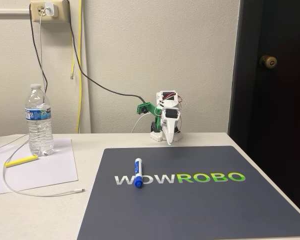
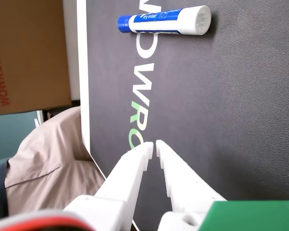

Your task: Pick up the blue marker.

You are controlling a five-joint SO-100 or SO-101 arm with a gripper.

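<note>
**Jaws Together, Marker Ahead: The Reach Is Yet to Begin**

Nearest the fixed camera is the dark grey mat (image 1: 200,210) with its WOWROBO lettering (image 1: 180,178), and on it lies the blue marker (image 1: 138,172), flat, across the first letters, its length running roughly toward the arm. In the wrist view the blue marker (image 2: 166,21) lies near the top edge, well apart from the gripper (image 2: 153,145), whose 2 white fingers (image 2: 135,168) stand together, tips almost touching, holding nothing.

The step in hand looks like the approach. To do it well, I judge the jaws should part before the descent, wide enough to clear the thick barrel, and the wrist should turn so the fingers straddle the barrel across its width, near the middle and not at the cap. A round barrel on a smooth mat may roll if 1 finger touches first, so both should arrive evenly.

Left of the mat sit a sheet of paper (image 1: 50,172), a thin yellow stick (image 1: 21,160), a white cable (image 1: 40,192) and, further back, a water bottle (image 1: 39,120). Furthest, the arm (image 1: 167,122) stands folded at the table's back edge, by the wall.

Count: 1 blue marker, 1 yellow stick, 1 bottle, 1 mat, 1 sheet, 1 arm.
</note>
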